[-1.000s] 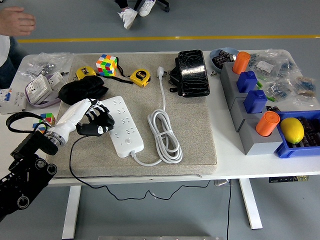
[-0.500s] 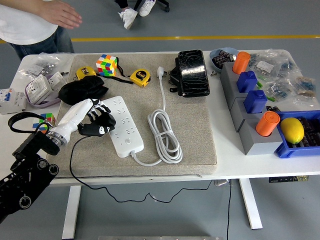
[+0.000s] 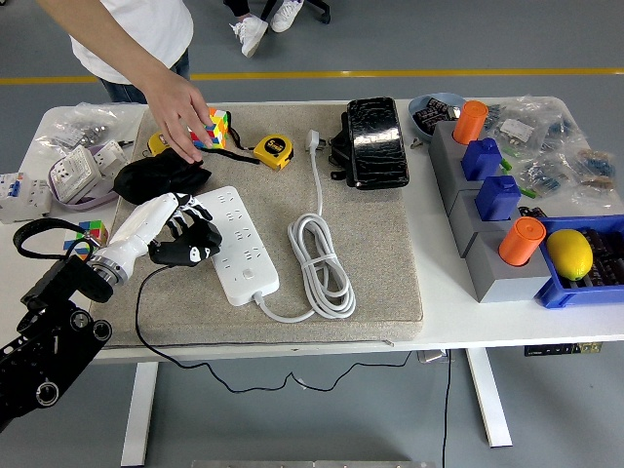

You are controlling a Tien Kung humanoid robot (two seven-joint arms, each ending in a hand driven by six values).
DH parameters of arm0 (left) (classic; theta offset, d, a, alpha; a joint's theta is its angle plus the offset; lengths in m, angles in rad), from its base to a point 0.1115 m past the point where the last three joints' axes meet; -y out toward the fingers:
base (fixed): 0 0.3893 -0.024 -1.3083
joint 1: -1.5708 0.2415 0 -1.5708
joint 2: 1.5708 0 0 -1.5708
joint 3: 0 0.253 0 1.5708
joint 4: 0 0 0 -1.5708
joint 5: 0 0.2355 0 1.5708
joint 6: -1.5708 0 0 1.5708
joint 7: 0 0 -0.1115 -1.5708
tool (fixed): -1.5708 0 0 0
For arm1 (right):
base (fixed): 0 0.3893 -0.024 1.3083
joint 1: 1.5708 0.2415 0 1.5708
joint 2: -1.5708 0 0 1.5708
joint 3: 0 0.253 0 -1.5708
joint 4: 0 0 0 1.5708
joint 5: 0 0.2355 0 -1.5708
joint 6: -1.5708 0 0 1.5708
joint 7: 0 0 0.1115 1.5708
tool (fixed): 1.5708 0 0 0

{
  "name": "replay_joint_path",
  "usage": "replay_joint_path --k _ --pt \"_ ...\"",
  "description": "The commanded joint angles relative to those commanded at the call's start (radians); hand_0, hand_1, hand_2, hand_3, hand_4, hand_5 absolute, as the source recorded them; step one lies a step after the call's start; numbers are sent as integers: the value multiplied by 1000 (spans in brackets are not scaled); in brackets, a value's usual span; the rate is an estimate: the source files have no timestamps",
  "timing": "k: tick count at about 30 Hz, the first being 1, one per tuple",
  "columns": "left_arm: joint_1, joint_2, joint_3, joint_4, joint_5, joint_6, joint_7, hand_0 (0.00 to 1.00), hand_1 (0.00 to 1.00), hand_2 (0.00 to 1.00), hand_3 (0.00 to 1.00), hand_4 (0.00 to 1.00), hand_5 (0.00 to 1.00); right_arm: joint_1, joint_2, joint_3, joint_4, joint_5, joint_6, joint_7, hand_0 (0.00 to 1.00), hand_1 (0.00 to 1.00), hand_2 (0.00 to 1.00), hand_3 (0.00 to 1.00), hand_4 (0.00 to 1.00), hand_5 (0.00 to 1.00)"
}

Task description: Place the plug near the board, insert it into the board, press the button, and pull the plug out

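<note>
- Black plug [image 3: 185, 252] clasped in white-fingered left hand [image 3: 166, 234], touching left edge of white power strip [image 3: 242, 246]: staged for insertion
- Person's hand [image 3: 183, 115] reaching at multicoloured puzzle cube [image 3: 211, 128]

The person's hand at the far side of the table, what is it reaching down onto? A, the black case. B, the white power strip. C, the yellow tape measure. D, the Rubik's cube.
D: the person's hand comes down over the Rubik's cube at the mat's far left, with its fingers on the cube's left side.
</note>
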Motion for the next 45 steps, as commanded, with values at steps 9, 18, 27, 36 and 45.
replay_joint_path --k 9,18,27,36,45 --pt "3 2 -8 -2 -28 -28 -6 333 427 518 552 923 60 2 -1 -1 0 0 0 0 567 661 670 547 920 470" --pt "7 4 -11 -2 -32 -30 -18 498 630 648 657 998 261 1 -1 -5 -1 2 0 0 567 661 670 547 920 470" --pt "8 10 -11 -10 -69 -25 -44 561 696 730 725 998 377 1 -2 -8 0 2 0 0 566 661 670 547 920 470" --pt "48 48 6 -74 -213 46 -178 638 729 759 746 998 650 2 -5 -10 0 0 0 -1 567 661 669 548 919 471" --pt "119 84 29 -71 -289 129 -310 723 773 765 725 998 721 -5 -1 -10 -1 -1 1 0 567 661 669 548 920 469"
